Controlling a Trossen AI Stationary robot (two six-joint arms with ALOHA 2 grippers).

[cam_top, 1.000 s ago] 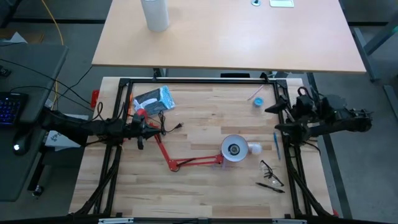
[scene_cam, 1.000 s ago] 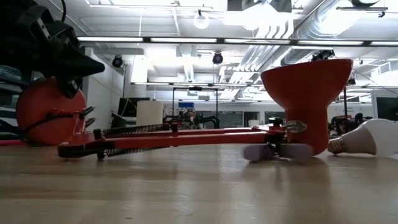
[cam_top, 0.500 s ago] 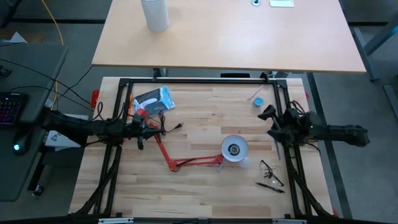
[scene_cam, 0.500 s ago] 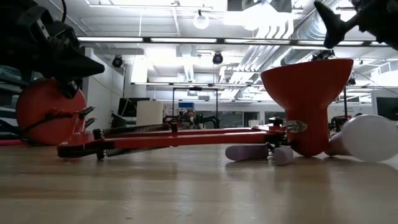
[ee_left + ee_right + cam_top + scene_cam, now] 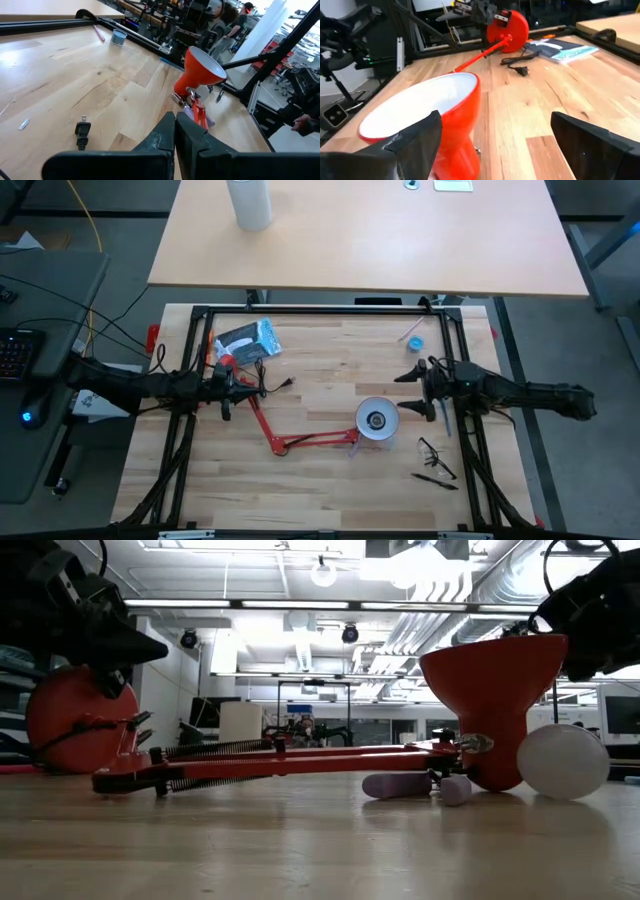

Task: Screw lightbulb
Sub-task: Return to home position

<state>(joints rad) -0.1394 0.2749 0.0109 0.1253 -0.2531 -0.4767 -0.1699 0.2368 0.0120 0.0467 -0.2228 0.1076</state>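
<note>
A red desk lamp lies on the wooden table. Its white-lined shade [image 5: 377,420] rests on the boards and its round base [image 5: 70,725] is near the left arm. The white lightbulb [image 5: 563,762] lies on the table right beside the shade in the low view. In the high view the shade partly hides it. My right gripper [image 5: 412,392] is open, low at the table's right side, pointing at the shade [image 5: 420,110], with nothing between its fingers. My left gripper [image 5: 175,132] is shut with nothing in it, by the lamp's base at the table's left.
A blue-and-white packet [image 5: 245,340] and the lamp's plug [image 5: 285,383] lie at the far left. A small blue round object [image 5: 415,343] and a pink pen [image 5: 410,332] lie at the far right. Glasses [image 5: 435,450] and a black pen [image 5: 435,478] lie at the near right.
My right gripper has come down and moved toward the table's left, to the lamp shade, rolling a little, and has stayed open. The lightbulb has turned on the table beside the shade: its screw base showed in the low view before, and now only its round end shows.
</note>
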